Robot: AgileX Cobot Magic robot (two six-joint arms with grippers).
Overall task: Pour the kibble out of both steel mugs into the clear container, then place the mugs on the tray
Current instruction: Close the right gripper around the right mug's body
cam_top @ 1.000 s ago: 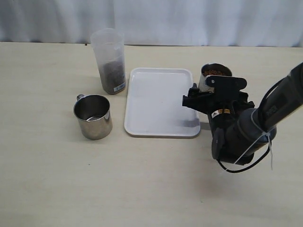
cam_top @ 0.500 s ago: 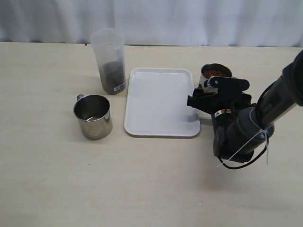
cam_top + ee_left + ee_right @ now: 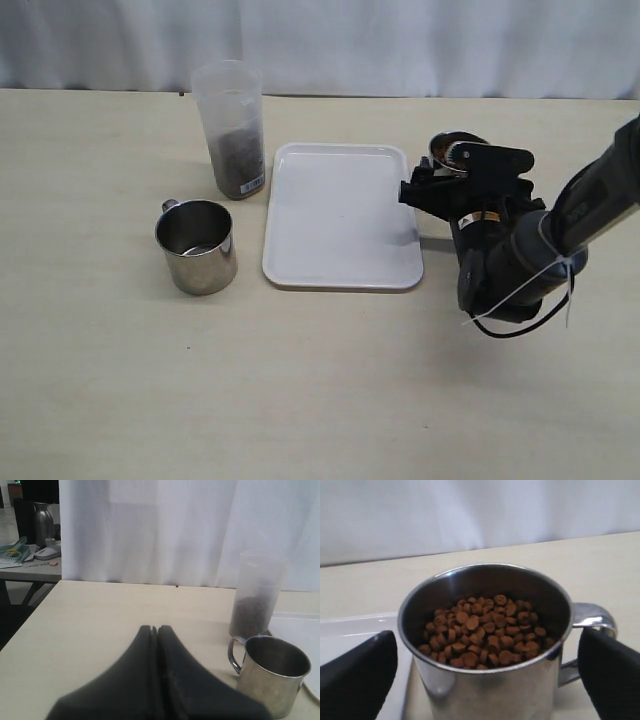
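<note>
Right pincer (image 3: 484,675) first: spread wide, flanking a shiny steel mug (image 3: 490,700) full of small brown kibble pellets (image 3: 485,630). Just beside it, flat white plastic tray (image 3: 340,215). Well past that, tall clear plastic container (image 3: 232,130) part-filled with kibble, plus an empty steel mug (image 3: 196,246). Left pincer (image 3: 157,630): pressed together, holding nothing, near the empty one.

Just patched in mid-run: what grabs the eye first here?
The right gripper stands open around a steel mug full of kibble, right of the white tray. Left of the tray, the other mug sits empty beside the clear container, which is already part-filled with kibble.
</note>
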